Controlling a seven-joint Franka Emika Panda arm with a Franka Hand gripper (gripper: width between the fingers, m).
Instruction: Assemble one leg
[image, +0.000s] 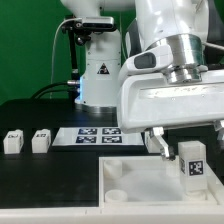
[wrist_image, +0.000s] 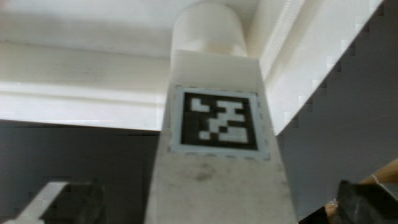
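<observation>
A white leg (image: 190, 161) with a black-and-white tag stands upright at the near right corner of the large white tray (image: 128, 182). My gripper (image: 178, 145) hangs over it, open. In the wrist view the leg (wrist_image: 215, 120) fills the middle, and its far end meets the white tray (wrist_image: 71, 80). My gripper (wrist_image: 210, 208) straddles the leg, with a dark gap between the leg and each of the fingertips (wrist_image: 47, 204). Two more legs (image: 13, 141) (image: 40, 141) lie on the black table at the exterior view's left.
The marker board (image: 98, 135) lies flat behind the tray. The robot's white base (image: 98, 70) stands behind it, with a green backdrop beyond. The tray has a round socket (image: 116, 193) near its front left corner.
</observation>
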